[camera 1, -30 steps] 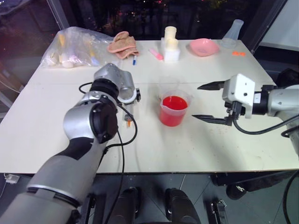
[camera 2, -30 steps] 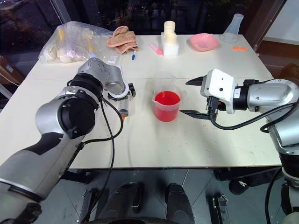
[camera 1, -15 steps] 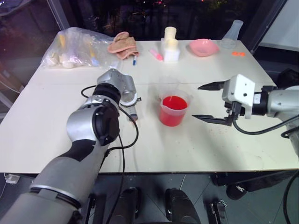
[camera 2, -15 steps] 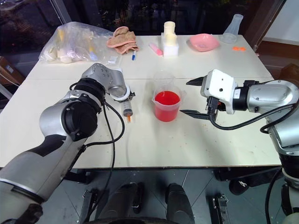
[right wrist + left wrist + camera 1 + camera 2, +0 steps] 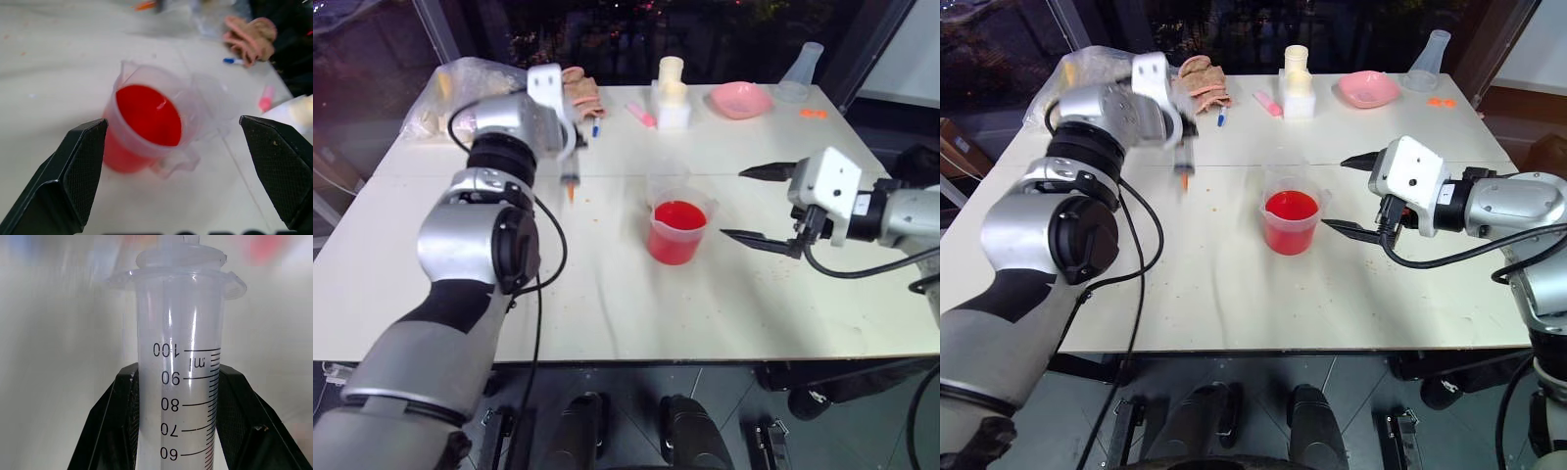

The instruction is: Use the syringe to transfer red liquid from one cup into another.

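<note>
On the left, the left gripper pinches the syringe by its barrel, holding it up over the table with the orange tip pointing down. Its one clear barrel looks light, stiff and smooth, likely slippery when wet, so a hold around mid-barrel below the flange seems right. In the middle stands one beaker of red liquid, with one plain cup just behind it. On the right, the right gripper hovers near the beaker, jaws spread wide and empty.

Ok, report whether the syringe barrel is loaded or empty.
Empty: the syringe barrel looks clear, with no red inside, clamped between the left gripper fingers.
</note>
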Controlling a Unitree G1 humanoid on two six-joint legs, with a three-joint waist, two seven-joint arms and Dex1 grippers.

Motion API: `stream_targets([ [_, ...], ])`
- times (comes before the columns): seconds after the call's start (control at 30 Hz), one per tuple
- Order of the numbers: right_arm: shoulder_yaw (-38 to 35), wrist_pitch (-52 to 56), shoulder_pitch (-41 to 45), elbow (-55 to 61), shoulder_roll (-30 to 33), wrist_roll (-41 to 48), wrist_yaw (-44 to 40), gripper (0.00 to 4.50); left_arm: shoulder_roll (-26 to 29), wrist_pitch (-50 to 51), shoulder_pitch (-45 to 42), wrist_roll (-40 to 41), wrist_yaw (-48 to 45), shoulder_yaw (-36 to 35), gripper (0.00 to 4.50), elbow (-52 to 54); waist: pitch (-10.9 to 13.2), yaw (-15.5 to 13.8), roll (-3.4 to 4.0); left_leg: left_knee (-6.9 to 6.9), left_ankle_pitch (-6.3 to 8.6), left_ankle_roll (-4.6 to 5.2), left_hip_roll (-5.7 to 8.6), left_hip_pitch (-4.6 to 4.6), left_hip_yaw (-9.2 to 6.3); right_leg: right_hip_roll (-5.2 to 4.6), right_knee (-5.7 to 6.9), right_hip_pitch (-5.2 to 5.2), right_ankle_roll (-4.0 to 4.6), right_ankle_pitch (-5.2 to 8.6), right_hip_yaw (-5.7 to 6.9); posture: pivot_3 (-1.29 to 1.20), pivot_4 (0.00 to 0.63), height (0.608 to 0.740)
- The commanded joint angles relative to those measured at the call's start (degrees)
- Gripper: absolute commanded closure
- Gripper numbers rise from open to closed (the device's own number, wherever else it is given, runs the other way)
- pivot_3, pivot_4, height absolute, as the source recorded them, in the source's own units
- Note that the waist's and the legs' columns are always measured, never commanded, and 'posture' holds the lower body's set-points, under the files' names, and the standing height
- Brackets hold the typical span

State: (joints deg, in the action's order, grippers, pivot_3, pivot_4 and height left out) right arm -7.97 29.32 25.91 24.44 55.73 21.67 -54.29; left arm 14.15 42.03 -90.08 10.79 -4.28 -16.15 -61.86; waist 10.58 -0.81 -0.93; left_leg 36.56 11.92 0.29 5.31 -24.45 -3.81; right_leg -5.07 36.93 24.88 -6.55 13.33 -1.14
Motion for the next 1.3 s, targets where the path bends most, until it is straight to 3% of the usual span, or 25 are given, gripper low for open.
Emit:
stream_targets([
  [0.03,-3.64,2.71,-0.73,4.2,-2.15,1.75,4.9,0.0,-1.37,-9.39,1.95,2.75,-8.67,1.13,2.95,12.08,0.0,0.06,0.0,0.01,0.0,0.0,0.0,-0.01,0.0,-0.01,-0.01,0.0,0.0,0.0,-0.01,0.0,0.15,0.74],
  [0.2,-5.65,8.24,-1.22,6.4,-5.75,3.92,11.22,0.0,-4.93,-9.88,8.33,10.26,-27.13,4.06,2.95,25.5,-0.01,0.21,0.01,0.07,0.14,0.25,-0.03,0.0,0.04,0.03,0.03,0.0,0.01,0.0,-0.09,0.0,0.15,0.74],
  [0.47,-11.68,16.81,-1.13,9.0,-7.92,9.38,17.62,0.0,-7.96,-13.82,16.47,16.41,-42.69,6.88,2.95,32.76,-0.02,0.51,0.03,0.35,0.28,0.48,-0.07,-0.01,0.12,0.08,0.13,-0.02,0.02,0.0,-0.15,0.0,0.15,0.74],
  [0.67,-18.51,27.21,3.43,9.18,-9.94,18.45,24.89,0.0,-9.28,-17.34,22.44,15.56,-47.59,9.64,2.95,32.23,-0.02,0.28,0.05,0.45,0.32,0.56,-0.08,0.01,0.14,0.07,0.12,-0.09,0.02,0.0,-0.16,0.0,0.15,0.74],
  [0.97,-22.33,45.54,19.63,4.39,-17.75,32.13,40.58,0.0,-12.81,-33.02,29.61,11.18,-49.85,13.47,2.95,29.47,-0.04,0.15,0.07,0.44,0.35,0.62,-0.1,-0.02,0.16,0.04,0.09,-0.08,0.04,0.0,-0.25,0.0,0.15,0.74],
  [1.3,-24.02,58.11,31.04,-1.81,-28.45,36.94,54.99,0.0,-15.19,-43.54,33.58,7.33,-48.75,15.48,2.95,24.45,-0.05,0.37,0.1,0.43,0.38,0.68,-0.1,-0.02,0.21,0.03,0.12,-0.03,0.04,0.0,-0.28,0.0,0.15,0.74],
])
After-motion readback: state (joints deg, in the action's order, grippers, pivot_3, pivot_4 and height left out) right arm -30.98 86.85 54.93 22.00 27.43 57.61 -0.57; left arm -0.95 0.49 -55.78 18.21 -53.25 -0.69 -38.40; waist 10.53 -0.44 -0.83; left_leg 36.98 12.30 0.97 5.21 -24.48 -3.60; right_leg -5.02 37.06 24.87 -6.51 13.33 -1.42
